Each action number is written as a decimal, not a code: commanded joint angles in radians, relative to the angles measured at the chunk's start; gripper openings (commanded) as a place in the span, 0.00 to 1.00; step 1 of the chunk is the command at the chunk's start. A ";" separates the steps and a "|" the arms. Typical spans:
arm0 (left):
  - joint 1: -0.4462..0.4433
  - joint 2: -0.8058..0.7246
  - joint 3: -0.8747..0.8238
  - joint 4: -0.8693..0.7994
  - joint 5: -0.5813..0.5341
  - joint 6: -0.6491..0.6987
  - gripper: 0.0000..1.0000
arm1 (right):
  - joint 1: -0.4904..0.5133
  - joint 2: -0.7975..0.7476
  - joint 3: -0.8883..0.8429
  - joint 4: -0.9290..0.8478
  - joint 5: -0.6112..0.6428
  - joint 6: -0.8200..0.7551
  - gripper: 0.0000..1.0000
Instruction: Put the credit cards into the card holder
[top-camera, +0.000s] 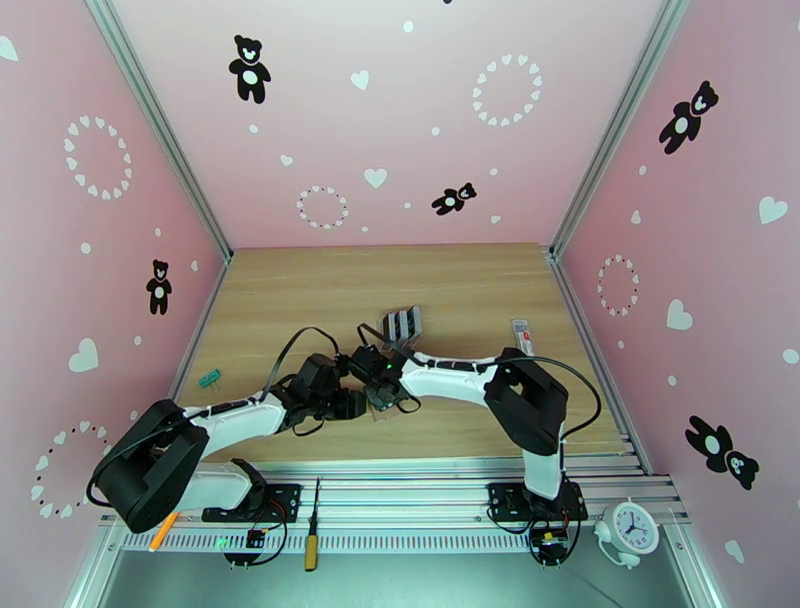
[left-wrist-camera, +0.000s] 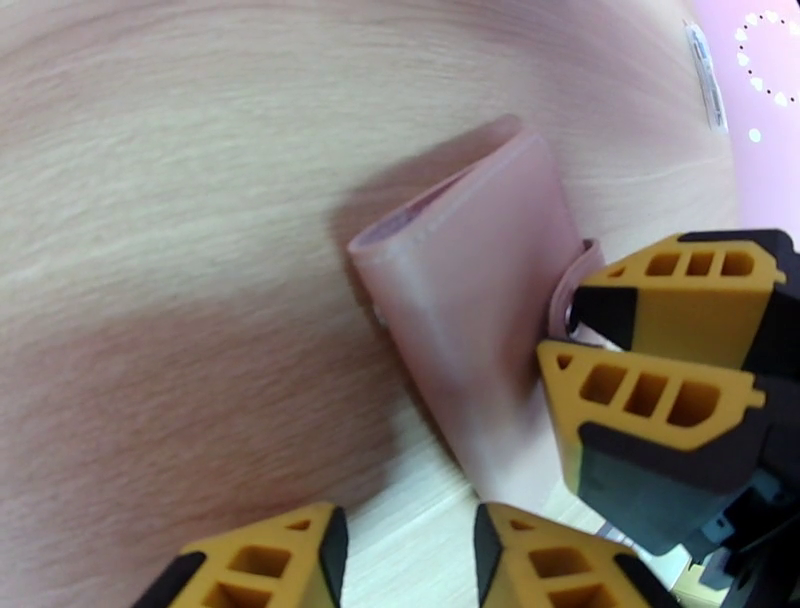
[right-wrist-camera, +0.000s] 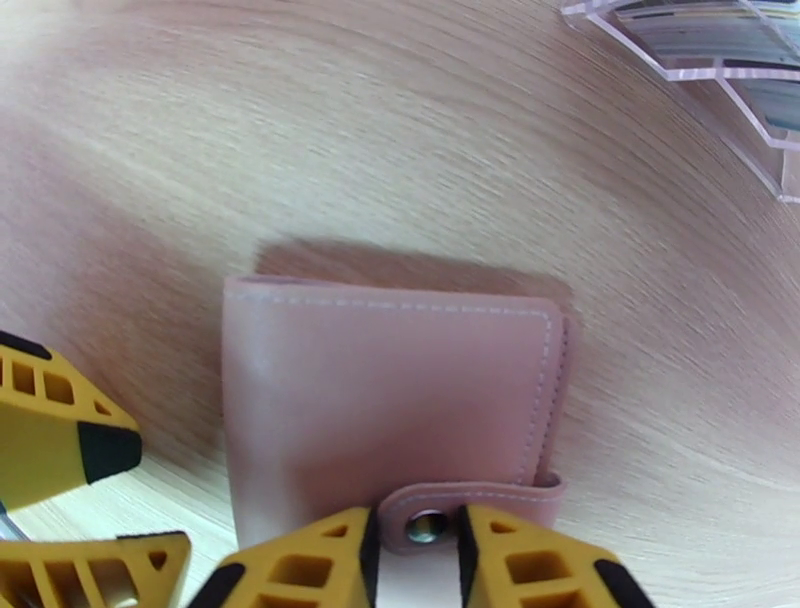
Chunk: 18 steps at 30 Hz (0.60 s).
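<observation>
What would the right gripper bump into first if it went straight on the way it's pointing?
The snap tab of the card holder: it sits between the jaws of the right gripper, perhaps touching them, with the closed pink cover just beyond.

Top: high behind the near edge, facing down and forward over the whole table. Wrists: close over the wood, both on the same wallet, from different sides.
</observation>
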 joint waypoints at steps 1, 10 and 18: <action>0.007 0.031 0.020 -0.024 -0.015 0.023 0.42 | 0.002 0.022 -0.013 -0.009 0.007 0.006 0.21; 0.008 0.061 0.069 -0.041 -0.028 0.028 0.44 | -0.015 -0.019 -0.059 0.042 -0.037 0.017 0.02; 0.008 0.116 0.125 -0.058 -0.040 0.028 0.44 | -0.027 -0.089 -0.086 0.065 -0.067 0.031 0.02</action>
